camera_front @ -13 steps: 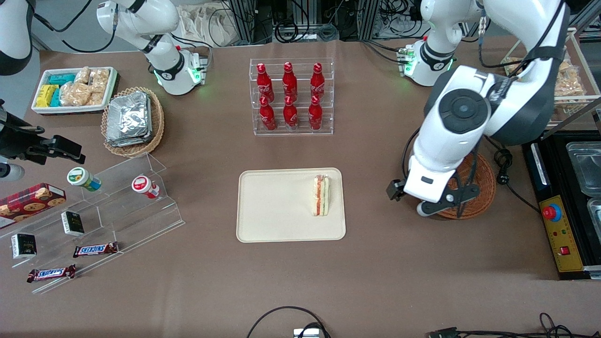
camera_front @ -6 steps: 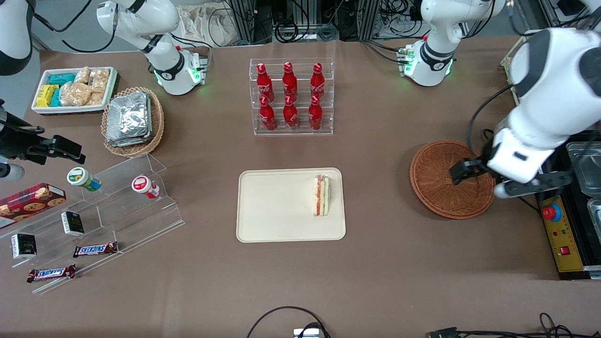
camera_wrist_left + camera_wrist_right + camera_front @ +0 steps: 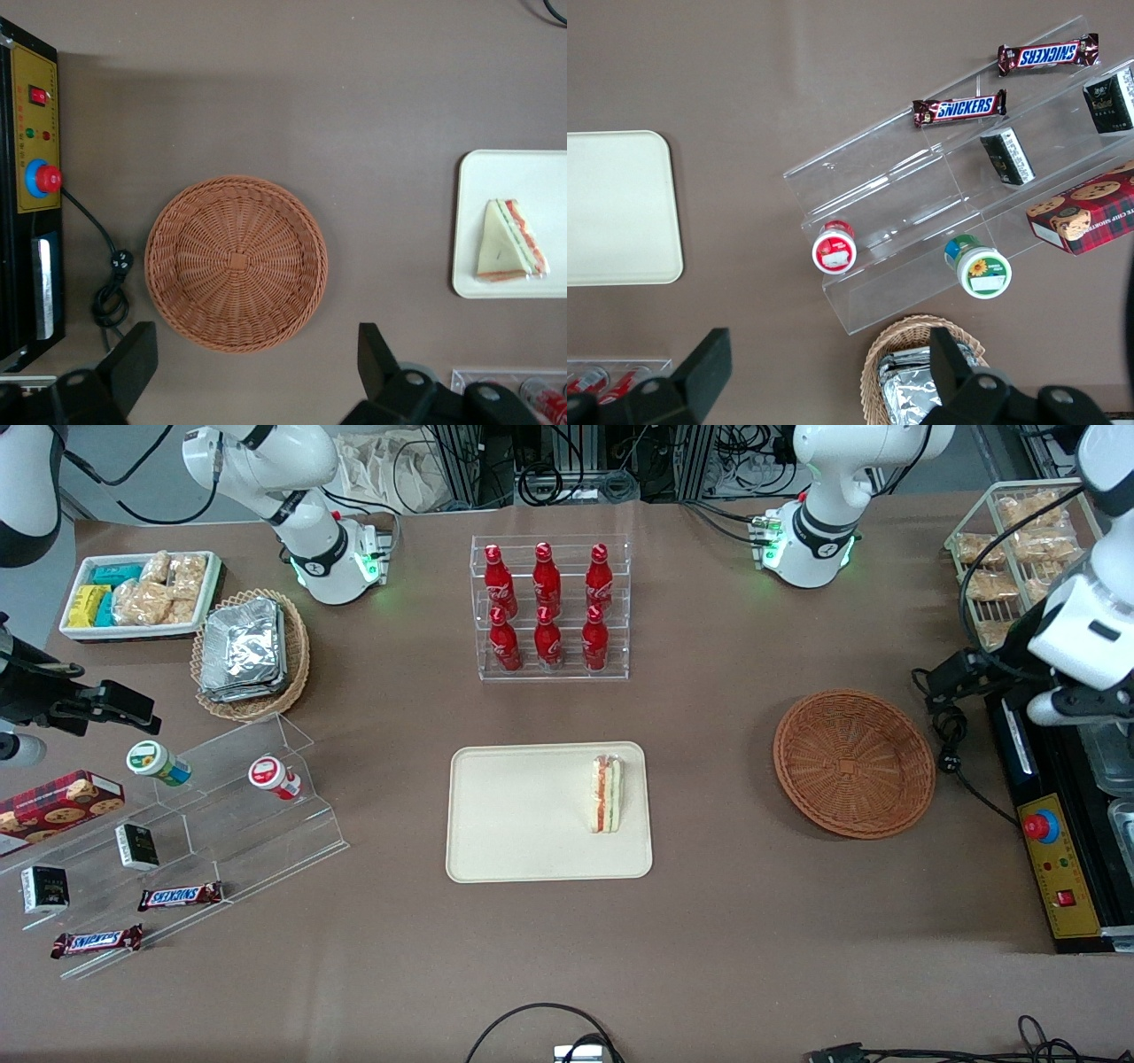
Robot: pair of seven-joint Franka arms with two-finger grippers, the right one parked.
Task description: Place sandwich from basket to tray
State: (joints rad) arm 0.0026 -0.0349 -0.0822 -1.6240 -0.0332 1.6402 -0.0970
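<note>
So the sandwich [image 3: 606, 794] is sitting on the tray [image 3: 523, 815], over at the tray's 3 o'clock edge in the front view, lying along the rim on the side facing the basket [image 3: 854, 763]. The basket is showing nothing but bare wicker, parked on the bench [image 3: 709, 939] a good way off toward the working arm's end.

What's just changed: a second ago I had the arm hanging right over the basket, covering most of it, and now I'm pulling it up and away. Half a second ago it was at the basket's edge, and now the hand [image 3: 257, 376] is sitting high, out toward 2 o'clock from the basket in the front view, near the black control box [image 3: 1054, 868]. From the wrist camera I'm looking straight down past both fingers [image 3: 133, 359], and they're spread wide apart with nothing between them, so it's released.

The sandwich isn't budging across any of those frames. I'm reading this as the job basically being done and the arm just heading back to rest.
</note>
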